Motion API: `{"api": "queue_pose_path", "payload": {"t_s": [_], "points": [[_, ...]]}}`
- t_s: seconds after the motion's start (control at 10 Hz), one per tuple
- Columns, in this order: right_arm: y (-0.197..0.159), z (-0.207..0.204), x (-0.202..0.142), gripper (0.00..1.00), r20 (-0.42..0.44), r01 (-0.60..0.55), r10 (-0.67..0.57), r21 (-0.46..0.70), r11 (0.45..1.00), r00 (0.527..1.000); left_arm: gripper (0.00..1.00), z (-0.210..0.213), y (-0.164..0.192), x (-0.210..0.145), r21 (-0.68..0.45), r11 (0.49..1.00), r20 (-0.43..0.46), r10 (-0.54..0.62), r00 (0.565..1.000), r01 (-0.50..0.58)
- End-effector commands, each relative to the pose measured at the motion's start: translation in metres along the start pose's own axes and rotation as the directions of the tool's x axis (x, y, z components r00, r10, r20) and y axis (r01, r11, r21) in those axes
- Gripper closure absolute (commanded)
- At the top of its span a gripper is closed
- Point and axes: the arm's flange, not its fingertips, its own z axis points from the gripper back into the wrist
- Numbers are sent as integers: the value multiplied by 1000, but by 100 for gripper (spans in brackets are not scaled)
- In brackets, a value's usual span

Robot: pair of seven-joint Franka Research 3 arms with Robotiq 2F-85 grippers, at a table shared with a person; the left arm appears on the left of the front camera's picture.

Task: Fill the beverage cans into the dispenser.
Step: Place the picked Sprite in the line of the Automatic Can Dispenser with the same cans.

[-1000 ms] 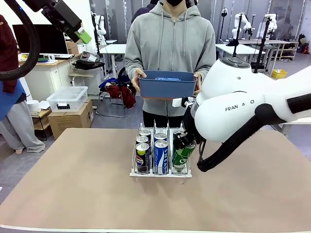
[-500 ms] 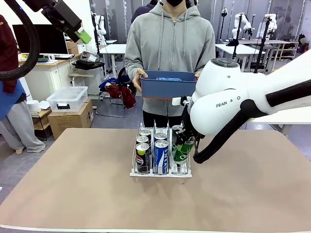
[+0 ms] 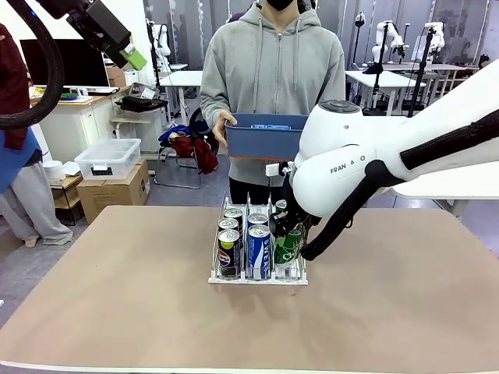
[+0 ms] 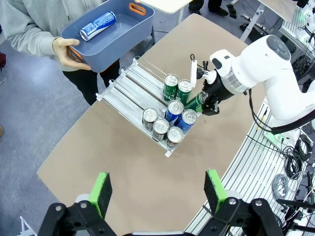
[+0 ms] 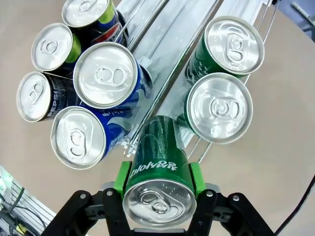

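Jaws of the left gripper [image 4: 158, 191] stand spread and empty, high above the table. Further right, the dispenser [image 3: 257, 278] holds black cans [image 3: 228, 253] in its left lane, blue cans [image 3: 258, 249] in the middle and standing green cans [image 5: 220, 105] in the right. At that right lane's front, the right gripper [image 5: 158, 179] pinches a tilted green can [image 5: 156, 147] near its top. Its long axis leans, silver top toward the wrist and base aimed down beside the middle divider. Released at this tilt, it would likely settle upright in the right lane without toppling the nearest standing green can.
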Motion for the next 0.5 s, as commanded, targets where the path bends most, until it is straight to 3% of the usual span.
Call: {"api": "queue_pose_path", "payload": {"t_s": [0.0, 0.3, 0.4], "points": [[-2, 4, 15, 42, -17, -23, 23, -42, 999, 1000, 0, 1, 1, -2, -16, 1000, 0, 1, 1000, -1], [-1, 1, 15, 42, -76, -14, 9, -65, 998, 997, 0, 1, 1, -2, -16, 1000, 0, 1, 1000, -1], [-2, 1, 15, 37, -102, -16, 9, -63, 998, 995, 0, 1, 1, -2, -16, 1000, 0, 1, 1000, -1]]}}
